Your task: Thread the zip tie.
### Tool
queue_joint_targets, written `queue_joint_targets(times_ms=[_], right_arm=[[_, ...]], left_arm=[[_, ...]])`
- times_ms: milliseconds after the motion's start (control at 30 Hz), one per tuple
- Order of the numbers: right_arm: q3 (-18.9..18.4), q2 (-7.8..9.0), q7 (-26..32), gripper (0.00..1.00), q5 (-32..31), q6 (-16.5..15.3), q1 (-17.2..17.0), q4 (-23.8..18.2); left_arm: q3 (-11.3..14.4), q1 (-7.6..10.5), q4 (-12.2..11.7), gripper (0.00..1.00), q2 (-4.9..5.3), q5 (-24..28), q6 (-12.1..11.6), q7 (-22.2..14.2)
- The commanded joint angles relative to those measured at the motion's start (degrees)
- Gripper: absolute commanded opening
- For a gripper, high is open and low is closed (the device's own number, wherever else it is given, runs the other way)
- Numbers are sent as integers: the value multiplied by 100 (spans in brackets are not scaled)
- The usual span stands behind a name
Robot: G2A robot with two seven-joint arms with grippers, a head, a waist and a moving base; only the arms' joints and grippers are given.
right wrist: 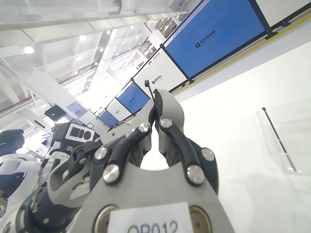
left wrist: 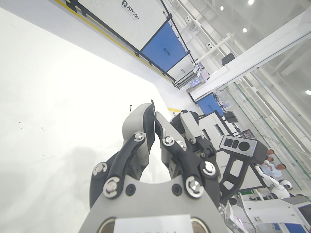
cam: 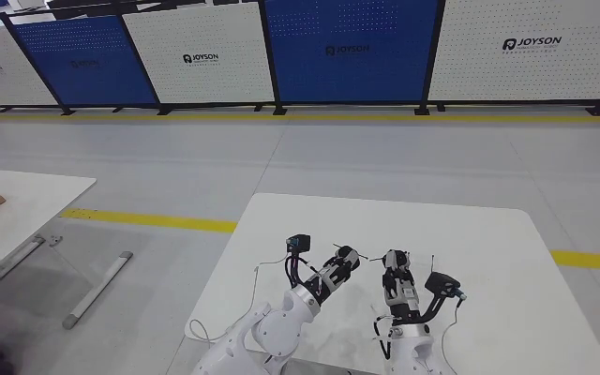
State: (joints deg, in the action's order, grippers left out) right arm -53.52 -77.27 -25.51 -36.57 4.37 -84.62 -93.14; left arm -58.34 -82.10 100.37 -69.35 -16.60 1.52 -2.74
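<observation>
Two grippers hang above the white rectangular table [cam: 469, 225]. The right gripper [right wrist: 156, 95] clamps a thin black plastic zip tie [right wrist: 147, 83]; the left gripper [left wrist: 154, 112] has its jaws pressed together.

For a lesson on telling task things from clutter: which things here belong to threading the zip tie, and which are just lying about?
Belong to the job:
zip tie, clamped in the right gripper; left gripper, jaws shut, close beside it.

Lying about:
second zip tie, on a clear sheet on the white table; pegboard panels behind.
</observation>
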Motion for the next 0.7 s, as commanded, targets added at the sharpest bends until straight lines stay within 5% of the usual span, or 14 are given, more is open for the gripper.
queue_joint_targets(times_ms=[0, 667], right_arm=[[-46, -3, 55, 0, 29, -27, -8, -6], [-159, -137, 74, 0, -79, -157, -6, 125]], left_arm=[[0, 0, 0, 0, 0, 0, 0, 0], [0, 0, 0, 0, 0, 0, 0, 0]])
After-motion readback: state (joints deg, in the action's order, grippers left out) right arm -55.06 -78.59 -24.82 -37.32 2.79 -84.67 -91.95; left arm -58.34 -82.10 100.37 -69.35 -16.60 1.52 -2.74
